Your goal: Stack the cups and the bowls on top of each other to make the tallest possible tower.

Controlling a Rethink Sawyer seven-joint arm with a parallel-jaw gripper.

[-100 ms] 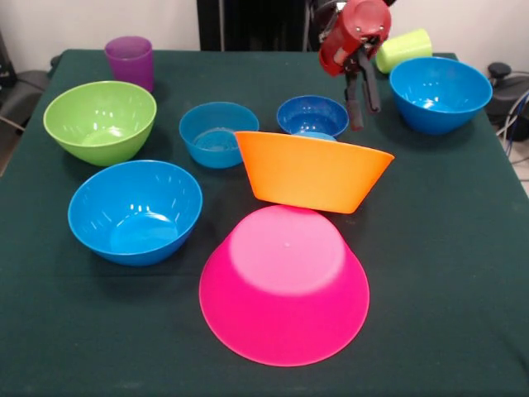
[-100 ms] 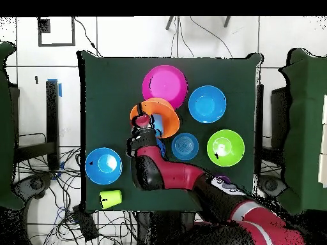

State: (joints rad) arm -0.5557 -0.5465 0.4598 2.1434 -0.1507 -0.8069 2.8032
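Gripper hanging above the table near its far edge in the front view, fingers a little apart and holding nothing, just above and beside the small dark-blue bowl.

Just in front of that bowl, the tower so far: big pink bowl turned mouth down near the middle of the near edge, with the big orange bowl mouth up just behind it, tilted against it. Looks like one level only, with the small dark-blue bowl on the table behind the orange one, not on the pile.

Left to stack, by this judgement, nearly everything:
- big orange bowl, behind the pink one
- small light-blue bowl, mid-table
- green bowl, toward the left edge
- one blue bowl in front of the green one
- the other blue bowl, by the far right corner
- purple cup, upright at the far edge
- yellow-green cup, on its side at the far right corner

Pale blue sliver behind the orange rim: too hidden to identify, so no third cup confirmed.

Front view: shows the orange bowl's tilt, heights, and the fingers. Overhead view: hides the dark-blue bowl under the arm, but shows the orange bowl overlapping only the rim of the pink bowl, plus the spacing of the loose pieces.
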